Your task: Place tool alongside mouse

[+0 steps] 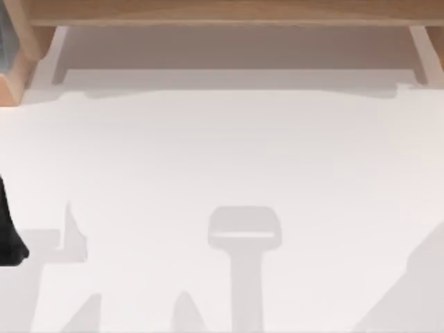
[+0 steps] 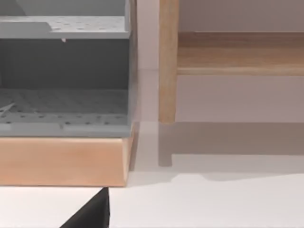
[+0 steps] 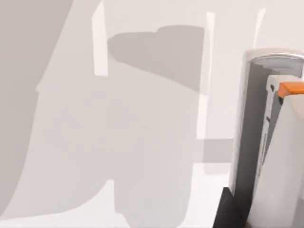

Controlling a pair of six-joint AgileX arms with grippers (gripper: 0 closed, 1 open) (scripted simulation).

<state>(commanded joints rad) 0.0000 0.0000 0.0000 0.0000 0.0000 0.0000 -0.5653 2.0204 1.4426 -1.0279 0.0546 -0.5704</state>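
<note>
1. Looking down from above, the white tabletop (image 1: pixel 222 159) carries only shadows; a wooden shelf frame (image 1: pixel 222 12) runs along the top of the frame, and a dark piece of the left arm (image 1: pixel 8 236) pokes in at the left edge.
2. The left wrist view faces a grey rack with perforated shelves (image 2: pixel 64 102) sitting on a wooden base (image 2: pixel 61 159) in the left half of the frame, with a wooden post (image 2: pixel 167 61) near the centre. A black corner of the left gripper (image 2: pixel 92 213) shows at the bottom; I cannot tell how its jaws stand.
3. The right wrist view shows a slim whitish-silver piece with a dark strip and an orange tab (image 3: pixel 290 89) at the right edge of the frame. It may be the tool (image 3: pixel 266 137), but I cannot tell that, nor how the right jaws stand.
4. Progress, as a judgement: no mouse is visible, and nothing lies placed on the tabletop, so the placing seems wholly ahead.
5. No brand, label or writing can be read anywhere.
</note>
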